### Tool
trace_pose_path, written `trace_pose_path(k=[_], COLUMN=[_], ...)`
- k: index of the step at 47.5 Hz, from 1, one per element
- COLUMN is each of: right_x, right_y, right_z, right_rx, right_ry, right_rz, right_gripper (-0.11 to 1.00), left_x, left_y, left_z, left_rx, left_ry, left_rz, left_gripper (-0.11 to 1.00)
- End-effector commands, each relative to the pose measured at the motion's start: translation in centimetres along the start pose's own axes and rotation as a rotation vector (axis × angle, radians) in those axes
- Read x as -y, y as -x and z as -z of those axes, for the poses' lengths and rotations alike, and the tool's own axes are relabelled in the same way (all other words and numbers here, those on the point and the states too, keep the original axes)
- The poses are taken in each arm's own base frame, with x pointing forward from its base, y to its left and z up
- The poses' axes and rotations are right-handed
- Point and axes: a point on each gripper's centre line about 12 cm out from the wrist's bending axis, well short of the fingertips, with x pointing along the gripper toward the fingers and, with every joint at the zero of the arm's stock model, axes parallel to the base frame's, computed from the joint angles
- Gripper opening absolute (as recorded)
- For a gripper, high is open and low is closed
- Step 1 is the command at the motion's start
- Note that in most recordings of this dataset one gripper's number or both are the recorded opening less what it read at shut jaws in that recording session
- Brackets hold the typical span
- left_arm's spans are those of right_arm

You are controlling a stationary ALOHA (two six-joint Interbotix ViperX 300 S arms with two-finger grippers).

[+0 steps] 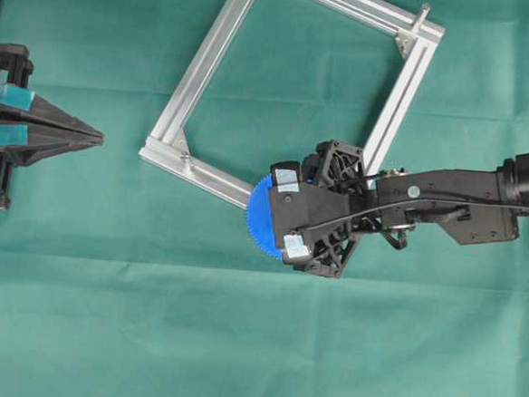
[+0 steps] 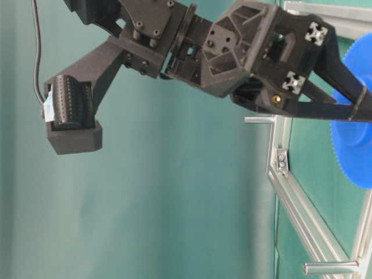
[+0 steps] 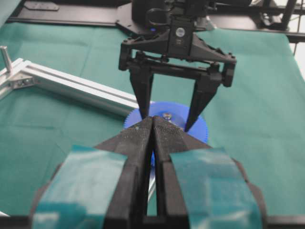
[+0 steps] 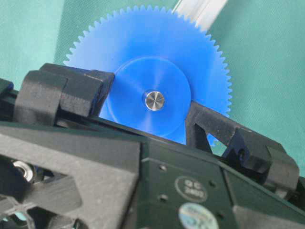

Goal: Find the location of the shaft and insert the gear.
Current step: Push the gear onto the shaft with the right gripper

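Note:
The bright-blue gear [image 1: 259, 216] lies flat on the near corner of the aluminium frame [image 1: 211, 54]. In the right wrist view the gear [image 4: 143, 47] has the silvery tip of the shaft [image 4: 155, 100] showing through its centre hole. My right gripper [image 1: 282, 213] reaches down over it, its two fingers [image 4: 102, 88] pressed on either side of the raised hub. From the left wrist view the same fingers [image 3: 143, 95] straddle the hub of the gear [image 3: 200, 126]. My left gripper [image 1: 99, 137] rests at the far left, shut and empty.
A bare silvery peg [image 1: 423, 14] stands on the frame's far right corner. Green cloth [image 1: 236, 342] covers the table all round the frame. The right arm [image 1: 455, 198] stretches in from the right edge.

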Motion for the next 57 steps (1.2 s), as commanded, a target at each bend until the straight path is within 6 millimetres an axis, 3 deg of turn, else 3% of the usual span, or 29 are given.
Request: trace_pose_path(k=[1,27,36,57], right_x=[-0.4,-0.5,-0.5,-0.2], right_y=[0.8,1.1,2.5,5.9], right_z=[-0.5,-0.8,-1.4,-2.3], right_rx=[0.027,0.036,0.073,0.144], right_ry=[0.007,0.007,0.012,0.028], right_rz=[-0.013,-0.015,-0.023,-0.031], right_gripper=[0.69,0.70,0.83,0.81], left_x=[0.0,0.0,0.0,0.0], left_y=[-0.2,-0.2,-0.2,-0.2], left_z=[-1.0,-1.0,-1.0,-1.1], left_rx=[0.025,0.025,0.025,0.026], left_ry=[0.000,0.002,0.002,0.002], left_rz=[-0.001,-0.001,-0.001,-0.001], left_gripper=[0.01,0.01,0.01,0.01])
